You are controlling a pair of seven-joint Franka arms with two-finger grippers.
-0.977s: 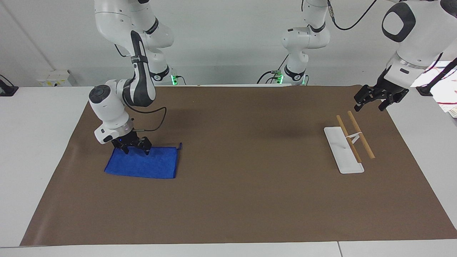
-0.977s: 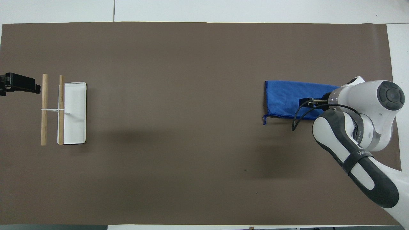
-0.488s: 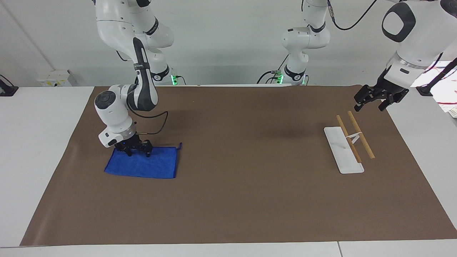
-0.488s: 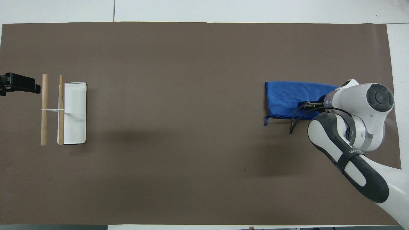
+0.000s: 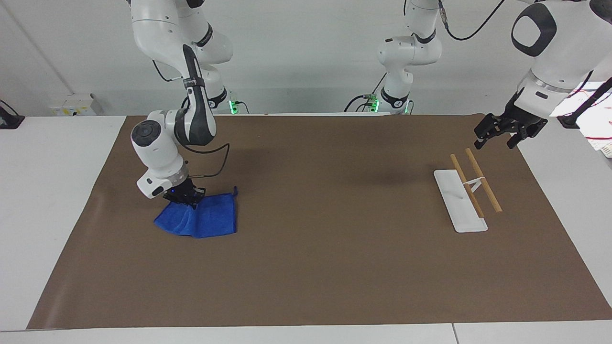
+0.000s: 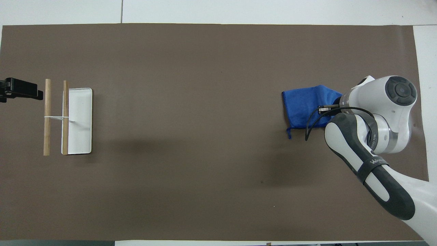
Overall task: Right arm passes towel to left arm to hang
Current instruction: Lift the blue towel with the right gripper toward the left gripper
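Facing view: one blue towel (image 5: pixel 203 217) on the brown mat (image 5: pixel 315 267) toward the right arm's end of the table, bunched and lifted at its robot-side edge, the rest lying on the mat. Right gripper (image 5: pixel 187 196) down on that raised edge, fingertips pinched together on the cloth. Left gripper (image 5: pixel 499 133) waiting in the air toward the left arm's end, fingers spread apart, holding nothing. One white rack base (image 5: pixel 454 205) with two wooden rods (image 5: pixel 483 179) above it. Overhead view: one towel (image 6: pixel 305 107), loop corner pointing toward the robots; right gripper (image 6: pixel 324 109) mostly hidden under its own wrist. Left gripper (image 6: pixel 20 89) just beside the two rods (image 6: pixel 47 118) and one white base (image 6: pixel 80 121). Two arms, two grippers in all.
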